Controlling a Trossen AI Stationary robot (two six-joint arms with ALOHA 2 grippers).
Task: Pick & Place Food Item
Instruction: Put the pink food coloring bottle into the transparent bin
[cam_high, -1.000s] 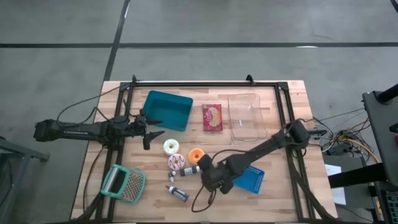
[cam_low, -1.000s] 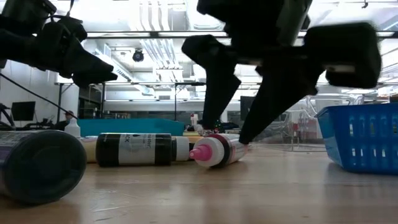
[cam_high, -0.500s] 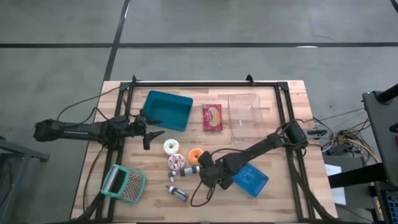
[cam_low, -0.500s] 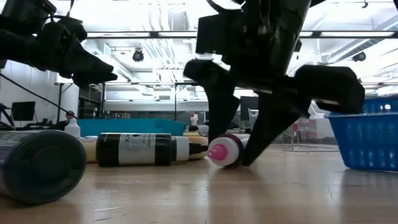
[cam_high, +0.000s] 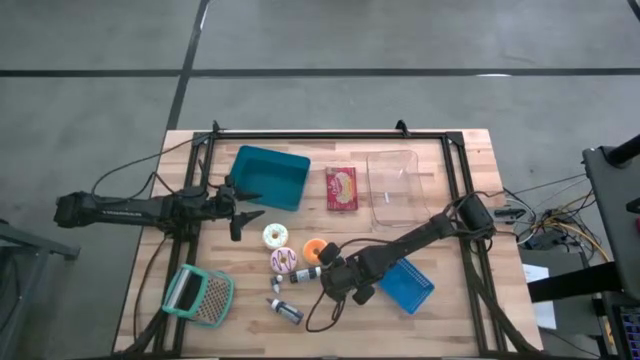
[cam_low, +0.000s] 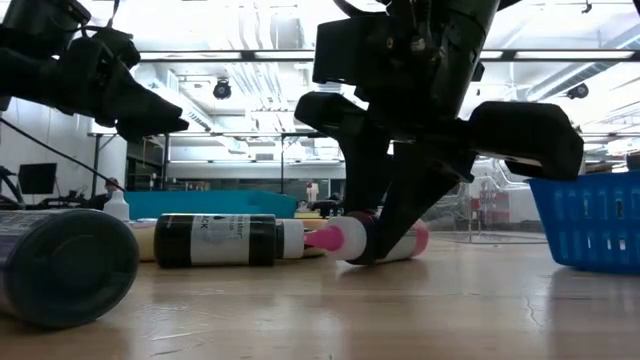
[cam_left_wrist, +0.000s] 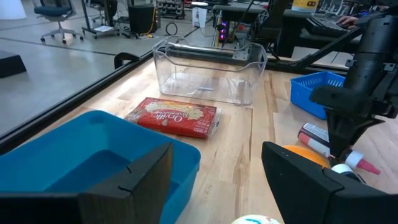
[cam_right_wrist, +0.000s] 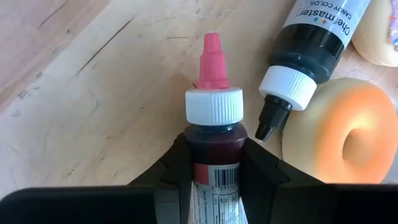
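The pink-capped bottle (cam_right_wrist: 213, 134) is seen lying flat on the bench (cam_high: 455, 310), near the front-middle, just beside the orange donut (cam_right_wrist: 341, 137) and a black-nozzled bottle (cam_right_wrist: 298, 59). Its long axis is lined up w/ the right end effector (cam_right_wrist: 213, 163): body back between the fingers, pink nozzle pointing straight out ahead, away from the wrist. In the right wrist view the two fingers are pressed against both sides of the bottle just below the white collar, so the right end effector is judged clenched on the bottle, w/ the bottle not yet lifted off the wood; the low view shows it down at bench level under the arm. The left end effector (cam_high: 240, 207) is held released, jaws apart, empty, parked near the teal bin (cam_high: 270, 177) towards the bench's left side, well apart from the bottle. The right arm is thus the nearer one by far. A straight lift is prob. what's called for next; since the grip sits near the neck end, some droop of the body end could be expected.
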